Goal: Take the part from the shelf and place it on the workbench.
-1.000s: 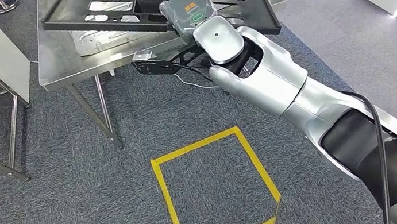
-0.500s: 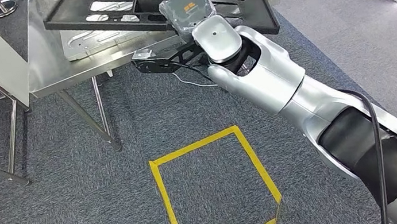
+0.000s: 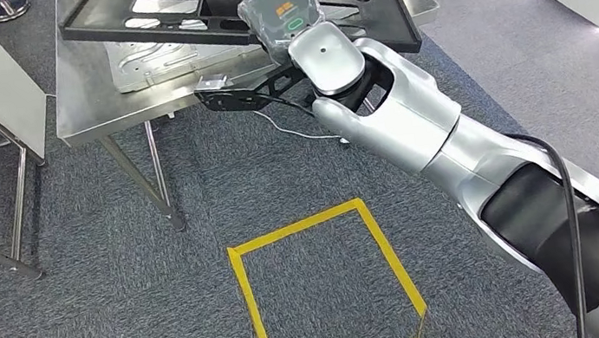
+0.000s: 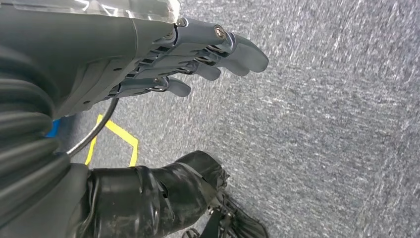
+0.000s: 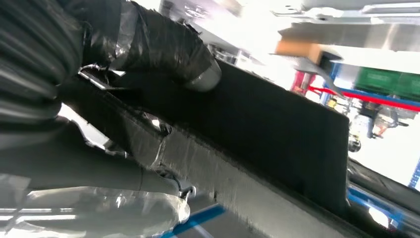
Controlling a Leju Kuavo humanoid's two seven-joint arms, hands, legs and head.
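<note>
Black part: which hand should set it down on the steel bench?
Right. The right hand already grips the black part and holds it over the workbench. The left hand hangs empty over carpet.

Long black frame-like part (image 3: 171, 15), tilted, held above steel workbench (image 3: 86, 101)
</note>
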